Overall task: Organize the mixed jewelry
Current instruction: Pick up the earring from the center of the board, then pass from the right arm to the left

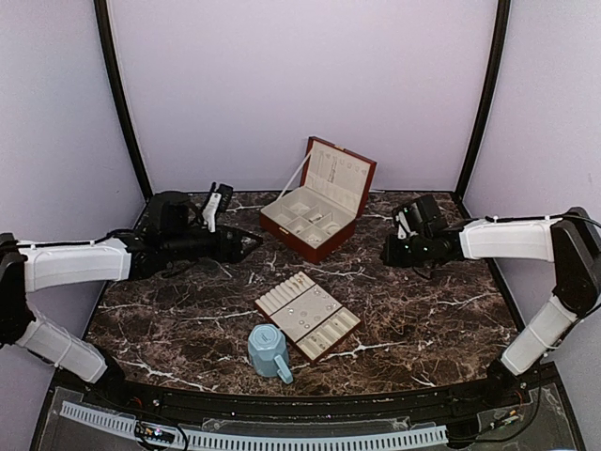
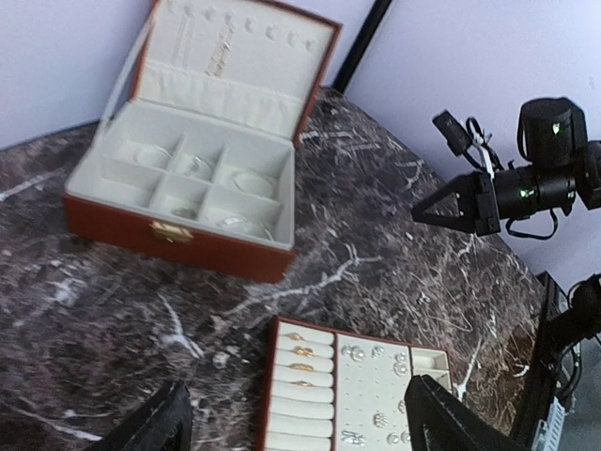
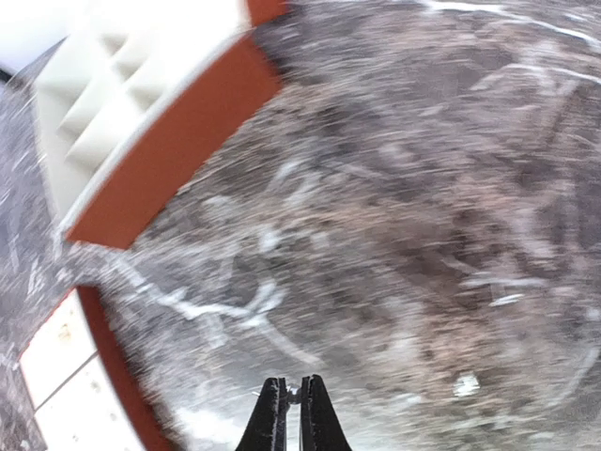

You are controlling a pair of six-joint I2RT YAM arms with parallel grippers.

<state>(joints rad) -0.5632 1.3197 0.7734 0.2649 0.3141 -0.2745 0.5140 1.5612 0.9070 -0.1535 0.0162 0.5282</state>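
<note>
The mixed jewelry (image 2: 252,183) lies as silvery hoops in the open brown box (image 2: 178,240) at far centre and as rings and studs on the cream-lined tray (image 2: 266,395) nearer, a light-blue mug (image 1: 268,349) beside the tray's near edge. Left of the box the left gripper (image 1: 254,242) hangs wide open and empty; right of it the right gripper (image 3: 291,413) is closed, any hold lost in blur. The table (image 1: 423,310) is dark marble, the walls (image 1: 300,75) pale lilac.

Light was even & diffuse, from overhead; pale lilac walls (image 1: 300,85) bright, no hard glare. Soft shadow under open reddish-brown cream-lined box (image 1: 286,237). Top view sharp, left-wrist view partly motion-blurred, top view slightly bowed at edges. Right-wrist view heavily motion-blurred: dark white-veined marble tabletop (image 3: 423,235) smeared, only right gripper (image 3: 293,418) crisp.
</note>
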